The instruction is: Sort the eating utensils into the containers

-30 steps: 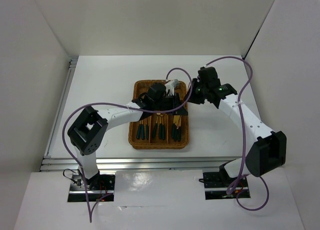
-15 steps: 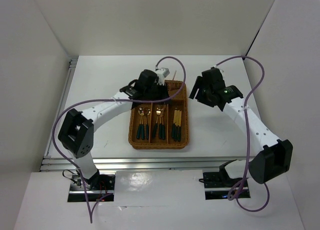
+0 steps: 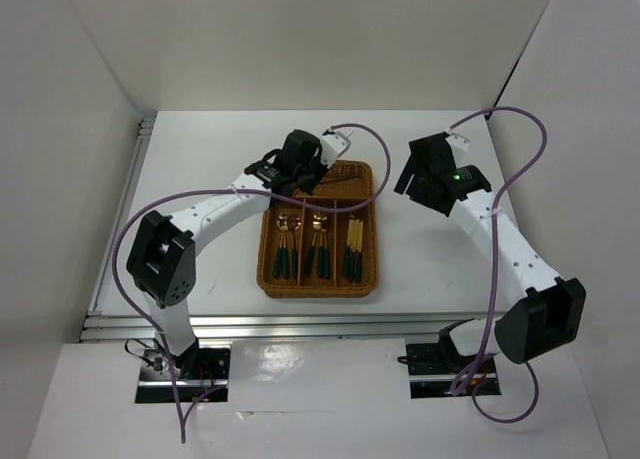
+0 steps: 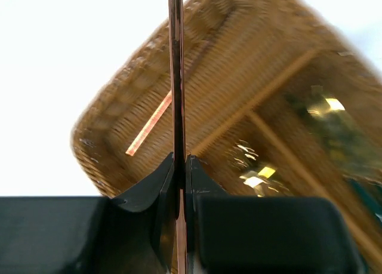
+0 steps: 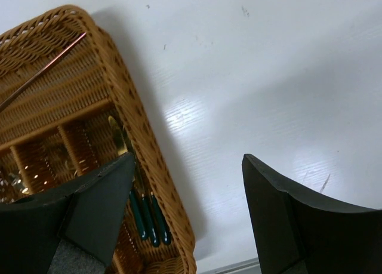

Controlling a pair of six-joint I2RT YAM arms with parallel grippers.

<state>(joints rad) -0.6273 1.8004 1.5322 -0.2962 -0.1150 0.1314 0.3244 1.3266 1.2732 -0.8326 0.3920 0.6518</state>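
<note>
The woven wicker tray (image 3: pixel 268 264) lies mid-table. Gold-headed spoons (image 3: pixel 284 241), forks (image 3: pixel 318 241) and knives (image 3: pixel 353 249) with dark handles lie in its three long slots. My left gripper (image 3: pixel 312 174) hangs over the crosswise slot at the far end. In the left wrist view it (image 4: pixel 180 157) is shut on a thin reddish-brown chopstick (image 4: pixel 176 77) that points away over the tray's rim (image 4: pixel 107 116). A second chopstick (image 4: pixel 149 123) lies in the crosswise slot and also shows in the right wrist view (image 5: pixel 42 74). My right gripper (image 3: pixel 412 174) is open and empty above the table, right of the tray (image 5: pixel 125 107).
White walls enclose the table on three sides. A metal rail (image 3: pixel 125 209) runs along the left edge. Purple cables loop above both arms. Bare white table (image 5: pixel 256 77) lies to the right of the tray.
My left gripper has moved from over the middle of the tray to its far end, carrying the chopstick. My right gripper has drawn back to the right, away from the tray.
</note>
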